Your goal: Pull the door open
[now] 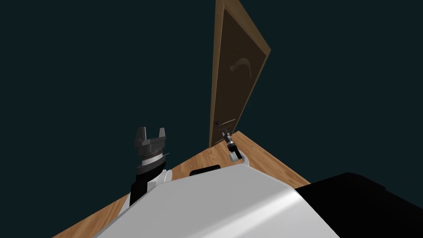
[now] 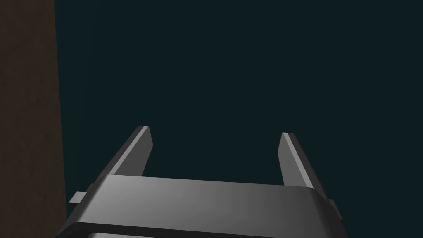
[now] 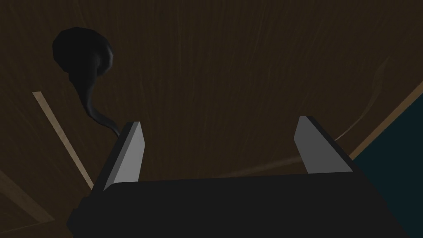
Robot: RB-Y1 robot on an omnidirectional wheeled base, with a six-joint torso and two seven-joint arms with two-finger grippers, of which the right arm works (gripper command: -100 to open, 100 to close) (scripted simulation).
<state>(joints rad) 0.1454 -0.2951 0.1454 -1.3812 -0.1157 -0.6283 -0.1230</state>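
A brown door [image 1: 235,82] with a darker middle panel stands in a dark teal wall. Its dark lever handle [image 1: 225,122] sits low on the door. My right gripper [image 1: 225,133] hovers just below the handle, close to the door face. In the right wrist view the door [image 3: 231,74] lies right behind the gripper [image 3: 219,132], which is open. The handle's round base [image 3: 82,49] is off to one side, and its thin lever runs down to the tip of one finger [image 3: 128,153]. Nothing lies between the fingers. My left gripper [image 1: 150,133] is held up, open and empty.
Light wooden floor [image 1: 256,153] runs along the foot of the wall and door. A black area [image 1: 363,198] lies to the lower right. In the left wrist view, a brown strip [image 2: 29,115] borders the teal wall beside the open left gripper [image 2: 215,134].
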